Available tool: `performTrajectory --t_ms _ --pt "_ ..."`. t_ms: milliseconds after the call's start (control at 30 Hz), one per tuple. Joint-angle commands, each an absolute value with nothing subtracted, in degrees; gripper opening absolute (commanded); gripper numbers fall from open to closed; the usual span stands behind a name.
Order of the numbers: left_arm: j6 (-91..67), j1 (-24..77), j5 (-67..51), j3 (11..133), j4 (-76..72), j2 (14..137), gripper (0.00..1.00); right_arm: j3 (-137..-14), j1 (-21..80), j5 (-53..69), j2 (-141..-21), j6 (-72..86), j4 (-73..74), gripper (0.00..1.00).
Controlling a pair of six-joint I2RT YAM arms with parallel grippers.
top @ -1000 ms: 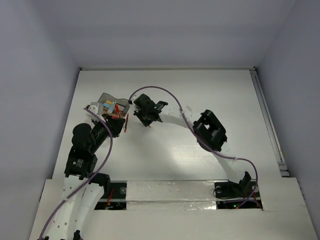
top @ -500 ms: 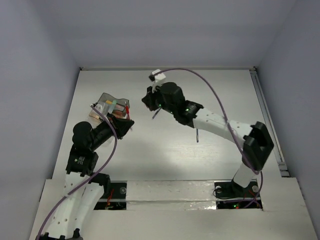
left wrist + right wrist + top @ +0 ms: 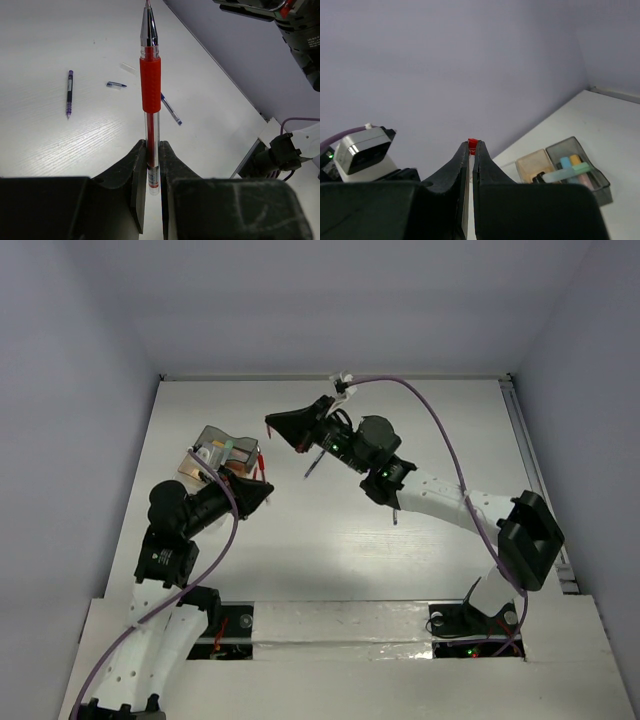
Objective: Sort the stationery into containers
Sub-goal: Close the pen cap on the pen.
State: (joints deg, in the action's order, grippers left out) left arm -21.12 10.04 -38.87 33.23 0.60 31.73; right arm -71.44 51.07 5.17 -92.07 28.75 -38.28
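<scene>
My left gripper [image 3: 152, 150] is shut on the lower end of a red pen [image 3: 150, 90], which stands straight up from the jaws with its bare metal tip away from me. In the top view this gripper [image 3: 260, 488] sits just right of the containers [image 3: 210, 438], with the red pen [image 3: 262, 460] pointing toward the back. My right gripper [image 3: 472, 150] is shut on a small red piece [image 3: 472, 144], possibly a cap. It hangs raised behind and right of the containers [image 3: 600, 187], whose grey compartment holds several highlighters [image 3: 570, 165] beside a tan compartment [image 3: 532, 162].
On the table lie a purple pen [image 3: 69, 93], a small dark cap [image 3: 116, 85], a clear cap [image 3: 128, 67] and a blue pen [image 3: 171, 110]. From above, one thin pen [image 3: 313, 465] lies under the right arm and another [image 3: 395, 512] nearer its elbow.
The right gripper has pulled away from the left gripper and the red pen, rising and swinging toward the back. The left gripper shifted slightly right, still gripping the pen.
</scene>
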Motion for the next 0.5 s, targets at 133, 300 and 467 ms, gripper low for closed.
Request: performTrajectory --t_ms 133,300,467 --pt "-21.5 9.9 -40.7 32.7 -3.3 32.0 0.0 -69.9 52.6 8.3 -93.4 31.7 -53.8 0.0" --pt "-21.5 9.9 -40.6 32.8 -3.1 32.3 0.0 -70.1 53.2 9.1 -93.9 30.3 -52.8 0.0" --pt "-21.5 9.9 -40.4 32.8 -3.0 32.0 0.0 -70.8 53.7 10.3 -94.2 29.0 -51.2 0.0"
